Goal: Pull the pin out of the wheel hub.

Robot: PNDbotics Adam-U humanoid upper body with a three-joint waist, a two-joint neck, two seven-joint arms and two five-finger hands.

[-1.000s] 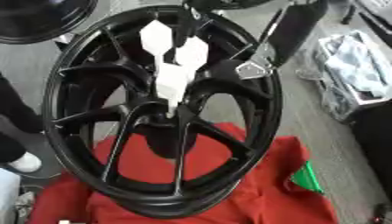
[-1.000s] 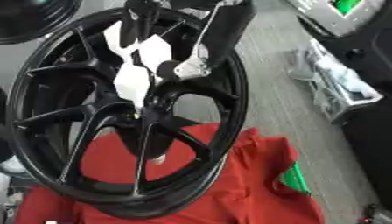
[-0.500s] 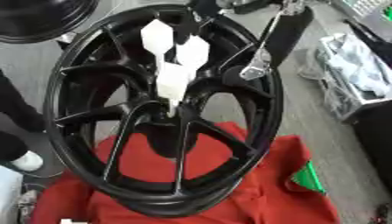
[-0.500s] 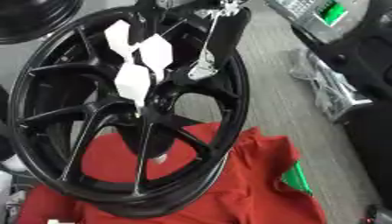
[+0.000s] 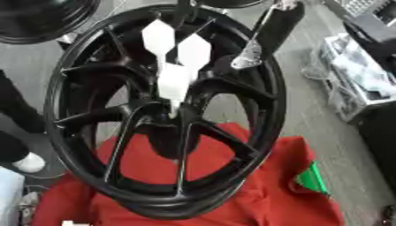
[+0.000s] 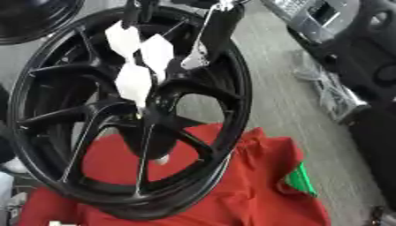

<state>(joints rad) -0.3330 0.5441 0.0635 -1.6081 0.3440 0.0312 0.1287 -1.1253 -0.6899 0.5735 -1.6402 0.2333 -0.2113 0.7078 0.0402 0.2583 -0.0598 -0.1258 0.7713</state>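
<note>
Grey floor stretched behind the scene, with a crumpled red cloth (image 5: 255, 185) spread across the lower part of both views and a large glossy black spoked alloy wheel (image 5: 162, 114) standing tilted on it.

One robot hand (image 5: 174, 66) reached down from the top edge onto the wheel's face; it showed black near three white faceted segments at the hub, with a dark arm link above them. Which arm it belonged to could not be told from its entry point near the top centre. The lowest white segment tapered to a tip that reached the hub at the wheel's centre. The fingers were not curled round anything there. The pin itself could not be picked out for certain; a pale sliver showed at the hub in the left eye view.

Beside the robot hand, toward the right, a black arm link with a silver bracket (image 5: 249, 57) crossed over the wheel's upper rim.

Spokes fanned out from the hub to the rim, and the red cloth showed through the lower gaps. A small green object (image 5: 313, 178) lay on the cloth's right edge. Another black wheel (image 5: 39, 20) sat in the upper left corner, and grey clutter and dark equipment (image 5: 363, 75) lay on the floor at the right
</note>
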